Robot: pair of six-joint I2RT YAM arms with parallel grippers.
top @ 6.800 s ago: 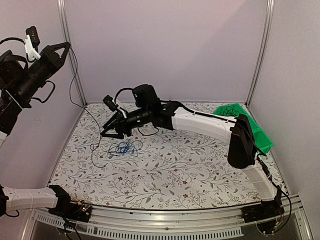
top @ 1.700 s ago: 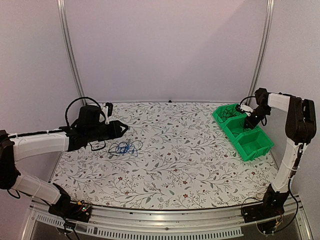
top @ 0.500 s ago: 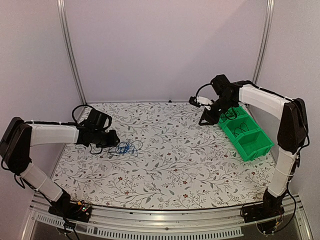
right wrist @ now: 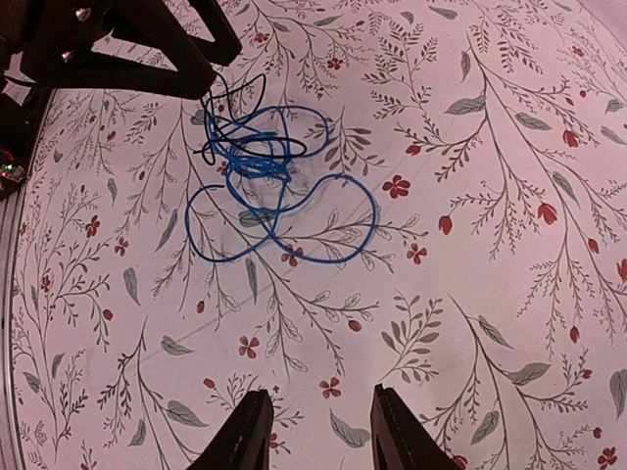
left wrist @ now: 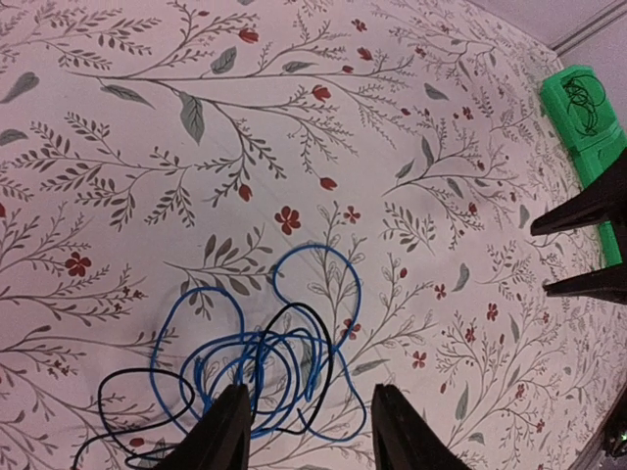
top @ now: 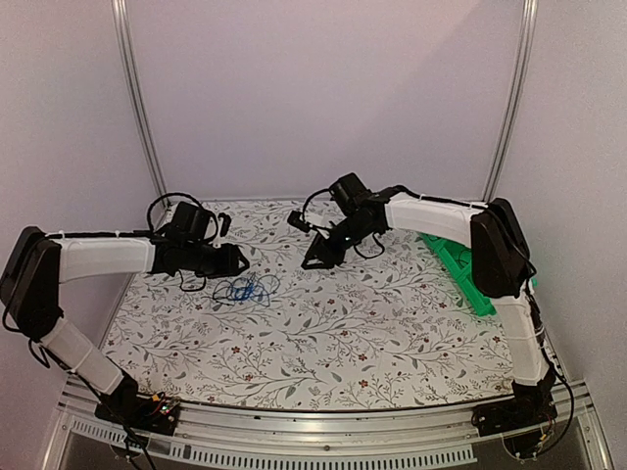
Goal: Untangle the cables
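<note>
On the left part of the desk (top: 392, 333) lie the cables (top: 245, 290), one blue and some thin black ones knotted in a small clump; the left end effector (top: 240, 260) hangs just on their far side, fingers apart with nothing between them, the clump directly ahead of its tips in the left wrist view; the right end effector (top: 312, 260), also spread and empty, sits well to the right of the tangle, near the middle; the clump runs roughly left to right, its blue loops fanning rightwards; the left arm is clearly nearer, so it seems best placed to take one side while the right reaches for the loose blue loops
</note>
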